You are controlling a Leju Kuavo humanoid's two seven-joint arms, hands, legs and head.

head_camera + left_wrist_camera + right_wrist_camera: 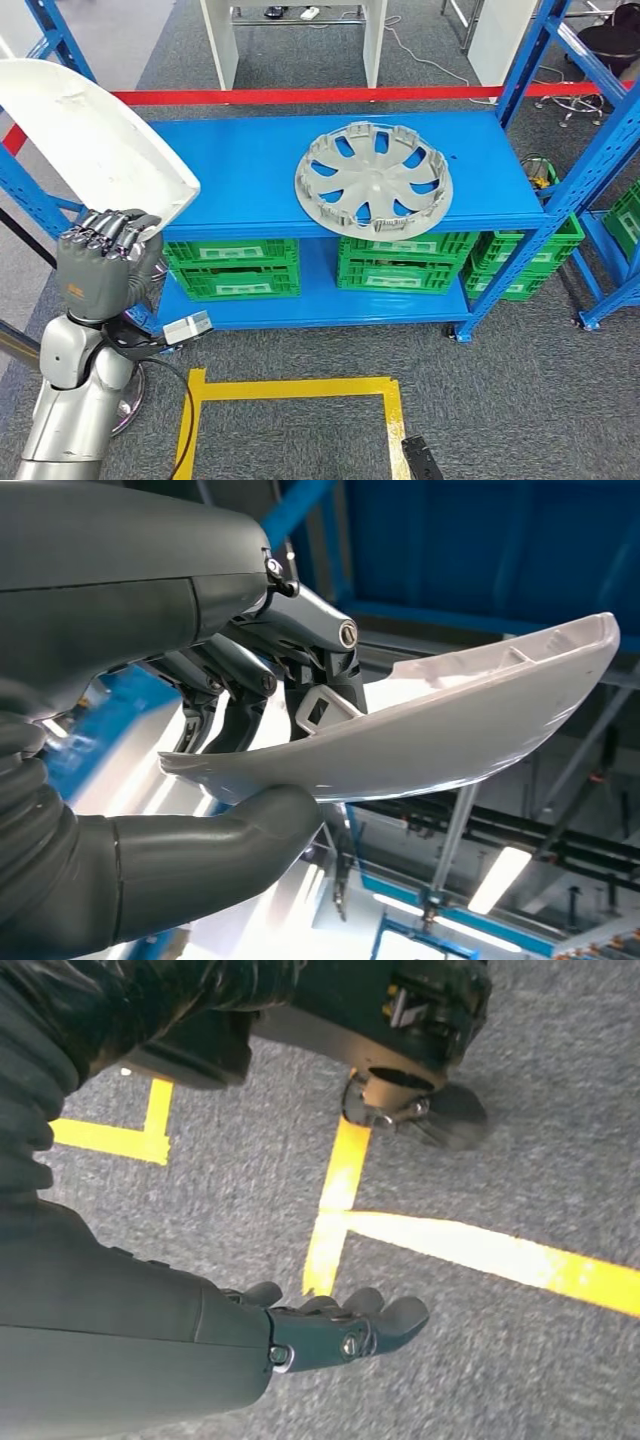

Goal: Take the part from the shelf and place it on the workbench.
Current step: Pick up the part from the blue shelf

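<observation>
Fingers and thumb of the left hand clench the white panel, lifted near the blue shelf's left end, long axis running away up-left. Right hand hangs released over floor. A grey wheel cover lies farther along that shelf.

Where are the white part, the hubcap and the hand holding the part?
white part (83, 130): head view, on its broad pale face.
hubcap (373, 180): head view, on its hub, lying on the blue shelf.
left hand (102, 265): head view, on its grey back.
</observation>
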